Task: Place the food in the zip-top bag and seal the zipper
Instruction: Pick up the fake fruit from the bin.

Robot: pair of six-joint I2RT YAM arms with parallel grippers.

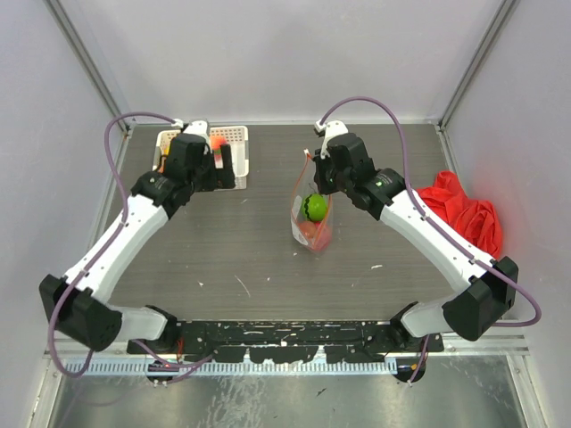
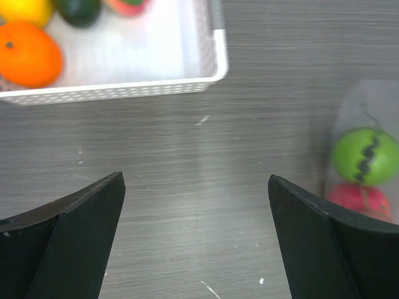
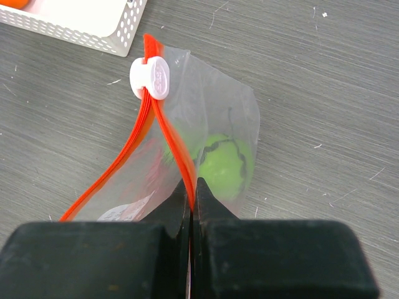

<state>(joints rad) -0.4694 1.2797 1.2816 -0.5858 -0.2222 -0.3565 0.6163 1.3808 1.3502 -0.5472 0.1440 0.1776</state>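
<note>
Fingers of the right gripper (image 3: 190, 187) are pressed together, pinching the zipper (image 3: 169, 140) of the zip-top bag (image 3: 240, 106) just below its white slider (image 3: 150, 78). We see the light green fruit (image 3: 224, 165) and a red fruit (image 2: 358, 198) inside the bag, right of the white basket (image 2: 124, 90). Over to the left gripper (image 2: 196, 187): jaws spread wide, holding nothing, above bare table (image 2: 249, 124) between basket and bag. An orange fruit (image 2: 28, 53) sits in the basket.
</note>
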